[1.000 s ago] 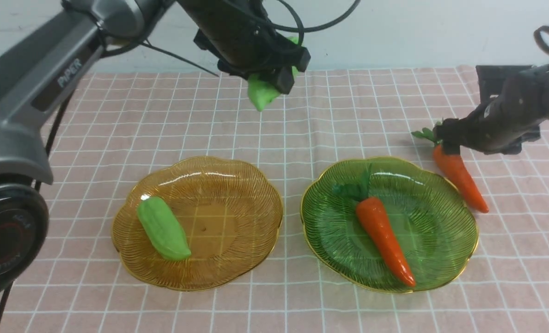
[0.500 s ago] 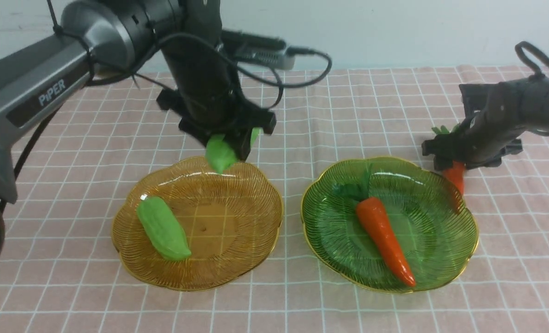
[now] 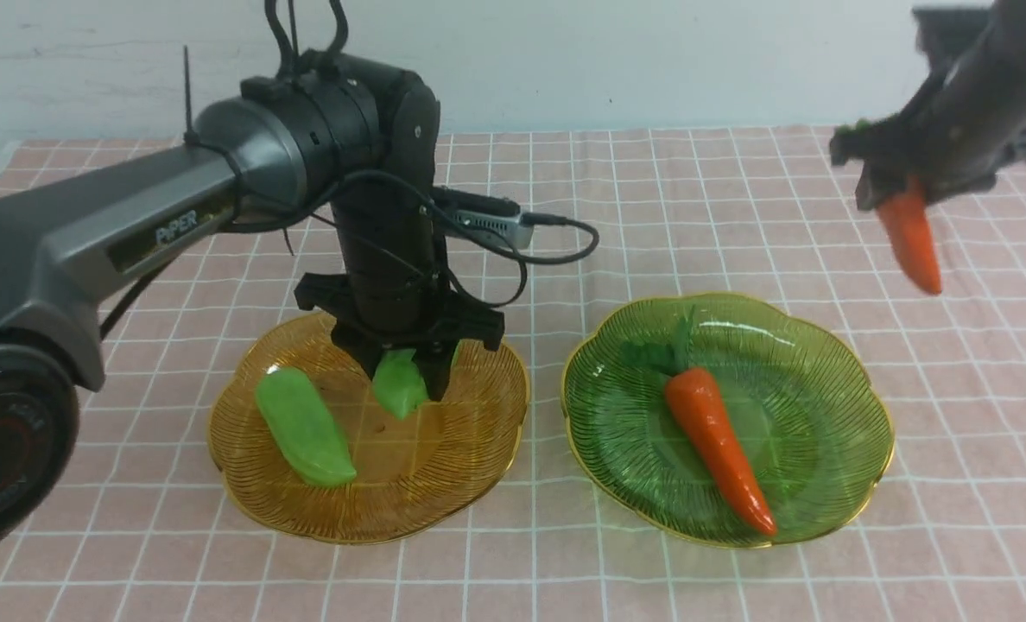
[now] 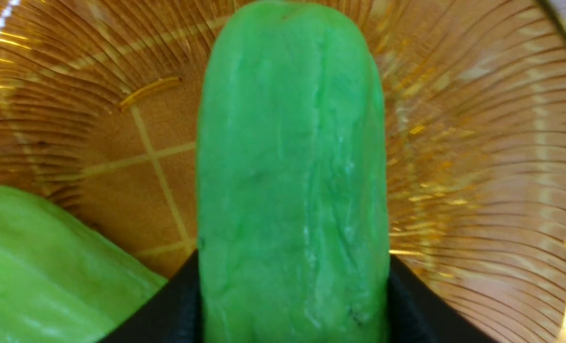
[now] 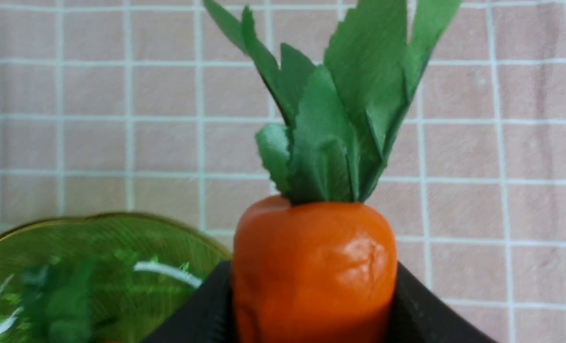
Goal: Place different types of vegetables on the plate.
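Note:
My left gripper [image 3: 402, 373] is shut on a light-green gourd [image 3: 398, 386] and holds it point down, just over the amber plate [image 3: 478, 466]. In the left wrist view the held gourd [image 4: 292, 181] fills the middle. A second gourd [image 3: 303, 425] lies in the amber plate's left part and also shows in the left wrist view [image 4: 49, 267]. My right gripper [image 3: 897, 186] is shut on an orange carrot [image 3: 910, 235] and holds it high above the cloth, right of the green plate [image 3: 832, 363]. The right wrist view shows that carrot [image 5: 314, 267] with its leafy top. Another carrot [image 3: 716, 445] lies in the green plate.
A pink checked cloth [image 3: 694, 190] covers the table. The two plates stand side by side near the front, with a narrow gap between them. A cable [image 3: 556, 250] loops off the left arm above the amber plate. A pale wall stands behind.
My left gripper has come down and forward with the gourd, from above the cloth's back to just over the amber plate. My right gripper has lifted the carrot off the cloth.

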Controlling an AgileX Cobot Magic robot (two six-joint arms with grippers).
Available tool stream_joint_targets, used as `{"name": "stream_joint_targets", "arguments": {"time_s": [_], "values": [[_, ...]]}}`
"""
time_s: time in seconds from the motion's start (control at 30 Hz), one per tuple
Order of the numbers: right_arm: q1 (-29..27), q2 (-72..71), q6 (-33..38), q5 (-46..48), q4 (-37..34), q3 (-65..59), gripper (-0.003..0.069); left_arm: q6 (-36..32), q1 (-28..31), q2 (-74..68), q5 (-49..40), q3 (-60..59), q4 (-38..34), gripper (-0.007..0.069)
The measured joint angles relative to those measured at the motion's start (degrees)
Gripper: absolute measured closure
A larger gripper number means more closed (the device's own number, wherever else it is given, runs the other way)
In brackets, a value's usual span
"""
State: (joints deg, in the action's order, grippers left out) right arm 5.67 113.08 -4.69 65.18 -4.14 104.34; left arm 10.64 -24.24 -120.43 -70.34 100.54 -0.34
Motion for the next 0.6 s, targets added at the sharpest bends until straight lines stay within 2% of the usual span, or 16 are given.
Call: {"name": "stream_joint_targets", "arguments": {"time_s": [0.1,0.17,0.3,0.37,0.47,0.5,0.6], "values": [[0.77,-0.46,1.37,4.90,-4.57,0.05,0.0335,0.00,0.00,-0.86,0.13,0.00,1.62,0.0228],[1.52,0.39,1.95,5.69,-6.19,-0.09,0.0335,0.00,0.00,-1.04,0.13,0.00,2.86,0.0138],[3.16,1.05,3.04,5.89,-6.41,-0.91,0.0335,0.00,0.00,-1.04,0.26,0.00,4.05,0.0000],[3.99,1.05,3.14,5.89,-6.47,-1.72,0.0335,0.00,0.00,-0.98,0.26,0.00,4.05,-0.0027],[5.00,1.05,3.21,5.86,-6.77,-4.22,0.0310,0.00,0.00,-0.31,0.26,-0.11,3.59,-0.0015],[5.05,1.05,3.25,5.86,-6.91,-4.80,0.0288,0.00,0.00,0.41,0.31,-0.39,3.17,0.0015],[5.10,1.05,3.36,5.86,-6.97,-7.66,0.0207,-0.21,0.00,5.20,0.31,-1.49,2.39,0.0242]]}}
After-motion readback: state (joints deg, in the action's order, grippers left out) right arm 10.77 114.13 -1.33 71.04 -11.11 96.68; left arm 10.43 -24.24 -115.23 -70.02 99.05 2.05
